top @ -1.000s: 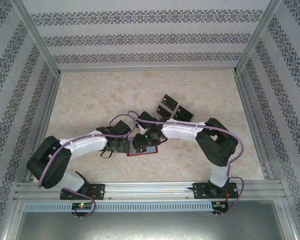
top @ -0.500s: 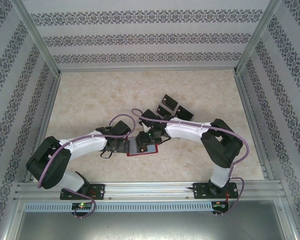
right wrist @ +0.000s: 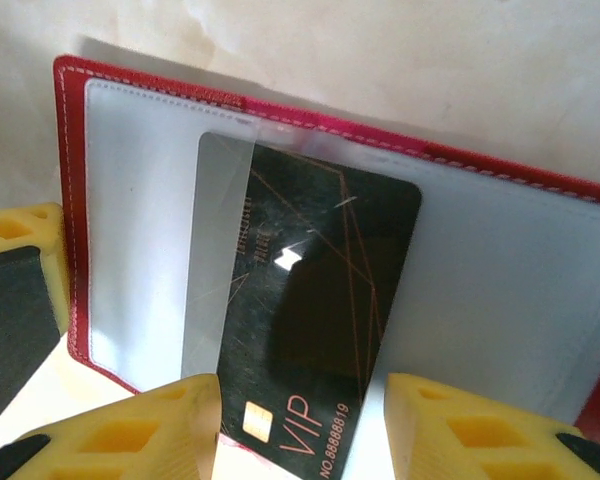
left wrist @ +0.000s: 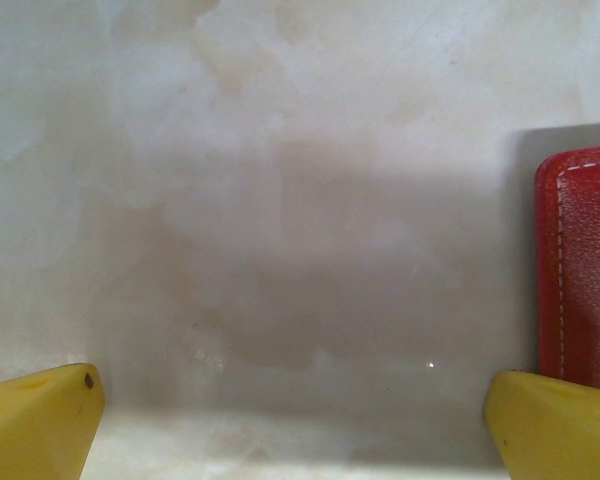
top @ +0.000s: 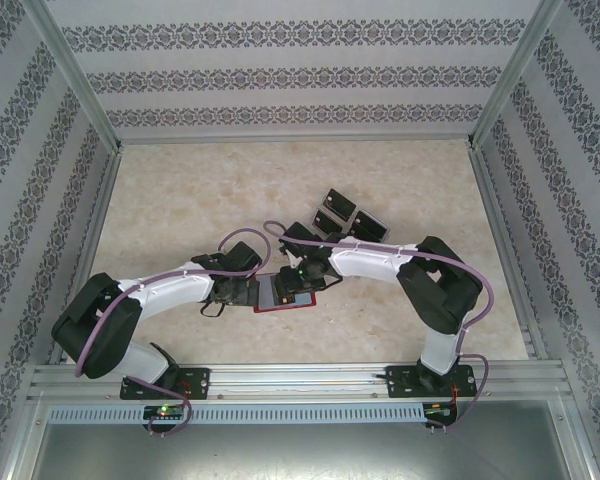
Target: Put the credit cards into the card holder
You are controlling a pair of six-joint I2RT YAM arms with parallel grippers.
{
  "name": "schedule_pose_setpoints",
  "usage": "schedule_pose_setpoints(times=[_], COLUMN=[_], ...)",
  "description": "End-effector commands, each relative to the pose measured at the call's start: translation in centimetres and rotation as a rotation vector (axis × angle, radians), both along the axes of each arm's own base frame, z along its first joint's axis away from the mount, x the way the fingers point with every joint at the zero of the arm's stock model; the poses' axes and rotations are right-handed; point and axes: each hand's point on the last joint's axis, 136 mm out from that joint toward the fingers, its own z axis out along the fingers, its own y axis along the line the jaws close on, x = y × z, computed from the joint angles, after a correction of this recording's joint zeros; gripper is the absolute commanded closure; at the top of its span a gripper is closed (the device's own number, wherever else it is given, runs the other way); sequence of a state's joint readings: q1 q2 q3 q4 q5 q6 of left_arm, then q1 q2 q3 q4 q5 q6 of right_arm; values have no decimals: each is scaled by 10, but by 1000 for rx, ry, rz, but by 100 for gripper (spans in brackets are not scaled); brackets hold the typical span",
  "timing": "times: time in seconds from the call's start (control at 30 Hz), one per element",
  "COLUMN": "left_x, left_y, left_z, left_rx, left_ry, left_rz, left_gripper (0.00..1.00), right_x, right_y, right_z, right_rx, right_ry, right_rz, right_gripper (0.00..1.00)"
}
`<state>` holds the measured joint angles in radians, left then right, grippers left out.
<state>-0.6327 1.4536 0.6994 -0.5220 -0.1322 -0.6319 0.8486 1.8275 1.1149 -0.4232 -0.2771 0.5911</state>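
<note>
my right gripper (right wrist: 302,432) sits lower centre, partly spread, flanking the credit card (right wrist: 315,300) (pinched? cannot tell), half inside the card holder (right wrist: 68,210); left gripper (left wrist: 290,425) wide, empty.

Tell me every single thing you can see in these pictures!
card holder: one, red, lying open on the table between the two grippers.
VIP card: one, black, partly slid into the holder's clear sleeve.
loose cards: at least three, black, clustered on the table beyond the right arm.
table: one, beige, marbled.
walls: grey-and-white patterned, around the table.
left gripper: yellow fingers, open, at the holder's edge.
right gripper: yellow fingers, one on either side of the VIP card.
</note>
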Motion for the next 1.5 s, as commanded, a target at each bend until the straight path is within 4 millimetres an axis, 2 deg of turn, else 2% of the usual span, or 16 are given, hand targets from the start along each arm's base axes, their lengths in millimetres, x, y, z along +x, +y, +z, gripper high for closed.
schedule_pose_setpoints(times=[0.0,0.43,0.77,0.87,1.07,1.23,1.47], left_x=[-7,-7,-7,-8,-9,-10,-9], left_y=[4,1,2,4,5,5,4], left_z=[-11,-12,-11,-9,-9,-10,-10], left_rx=[3,-11,-4,2,5,4,1], left_ry=[26,25,23,20,23,27,26], left_rz=[9,7,9,9,8,8,9], left_gripper=[0,0,0,0,0,0,0], right_x=[-4,-12,2,7,14,16,14], right_y=[10,29,-2,-11,-18,-20,-11], right_z=[-1,-1,27,25,17,7,1], right_rx=[2,-4,-13,-25,-82,-130,-133], right_ry=[11,19,-56,-56,-74,-77,-65], right_rz=[29,83,27,12,20,37,56], right_gripper=[53,51,49,55,100,100,100])
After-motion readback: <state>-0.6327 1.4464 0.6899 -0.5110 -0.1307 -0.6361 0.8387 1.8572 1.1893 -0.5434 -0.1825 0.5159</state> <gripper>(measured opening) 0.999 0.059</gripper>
